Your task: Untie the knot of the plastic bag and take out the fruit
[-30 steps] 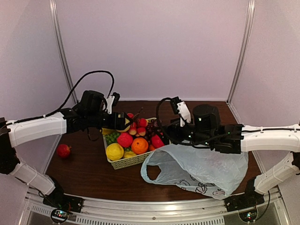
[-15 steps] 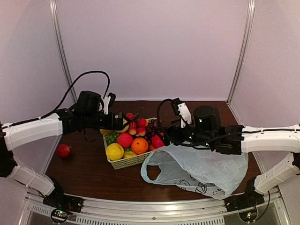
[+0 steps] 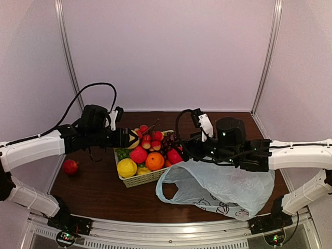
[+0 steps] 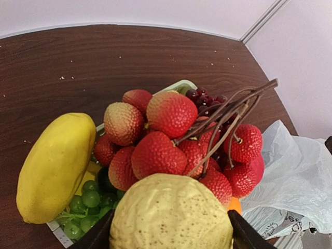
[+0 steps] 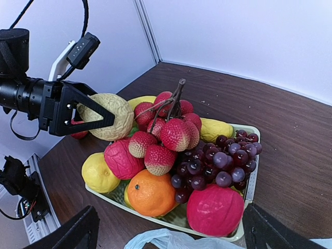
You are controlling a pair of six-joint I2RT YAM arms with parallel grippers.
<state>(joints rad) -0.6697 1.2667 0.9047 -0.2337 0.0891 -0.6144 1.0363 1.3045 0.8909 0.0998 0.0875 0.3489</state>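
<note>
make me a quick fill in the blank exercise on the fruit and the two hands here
1. The lumpy fruit held in the left hand is pale ____.
2. The purple grapes lie in the ____.
3. The right hand is ____ and holds nothing.
4. One red fruit lies alone on the ____.

Missing words: yellow; basket; open; table.

Limp plastic bag [image 3: 228, 189] (untied) — fruit [image 3: 154, 161] beside.
</note>
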